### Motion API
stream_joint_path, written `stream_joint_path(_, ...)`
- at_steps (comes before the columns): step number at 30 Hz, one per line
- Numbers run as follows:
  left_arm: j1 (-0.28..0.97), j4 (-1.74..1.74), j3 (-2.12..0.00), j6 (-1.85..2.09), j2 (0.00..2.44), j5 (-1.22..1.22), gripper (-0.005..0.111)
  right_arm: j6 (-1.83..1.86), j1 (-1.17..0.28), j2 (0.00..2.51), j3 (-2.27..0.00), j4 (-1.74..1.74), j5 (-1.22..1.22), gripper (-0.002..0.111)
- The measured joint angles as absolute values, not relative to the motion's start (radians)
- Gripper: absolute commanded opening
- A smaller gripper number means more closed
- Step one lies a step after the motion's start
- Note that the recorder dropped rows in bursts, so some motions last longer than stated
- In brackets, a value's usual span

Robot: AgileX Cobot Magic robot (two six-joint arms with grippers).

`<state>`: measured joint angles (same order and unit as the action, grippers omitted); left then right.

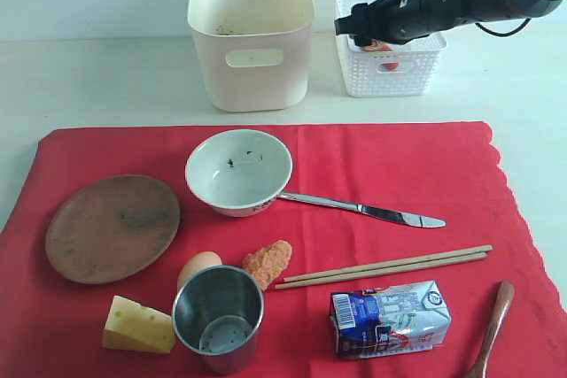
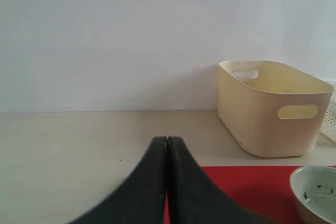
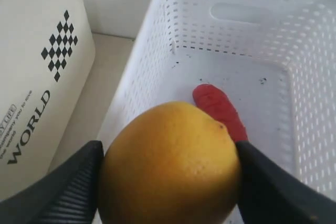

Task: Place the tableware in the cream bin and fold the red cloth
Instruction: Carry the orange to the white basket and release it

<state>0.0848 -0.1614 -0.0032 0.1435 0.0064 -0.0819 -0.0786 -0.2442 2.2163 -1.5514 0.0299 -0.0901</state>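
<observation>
Pale table (image 1: 106, 77) under a white wall (image 2: 105, 35) carried the red cloth (image 1: 399, 165), with the tableware lying on it and none visible in the cream bin (image 1: 251, 33) behind. The right hand (image 3: 169, 182) gripped a round orange-yellow fruit directly above the white basket (image 3: 157, 40), well back from the cloth. The left hand (image 2: 167, 145) was closed on nothing; the white bowl (image 1: 237, 170) lay near it, so that arm looked nearer.
</observation>
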Motion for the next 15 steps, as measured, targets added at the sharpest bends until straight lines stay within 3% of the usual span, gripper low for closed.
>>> stream_joint_path(5,0.085,-0.161,-0.003,0.144,0.006,-0.082,0.002,-0.078,-0.244,2.219,-1.551,0.032,-0.075,0.048)
stream_joint_path(8,0.085,-0.161,-0.003,0.144,0.006,-0.082,0.002,-0.078,-0.244,2.219,-1.551,0.032,-0.062,0.059)
stream_joint_path(15,0.085,-0.161,-0.003,0.144,0.006,-0.082,0.002,-0.076,-0.244,2.219,-1.551,0.032,-0.056,0.070)
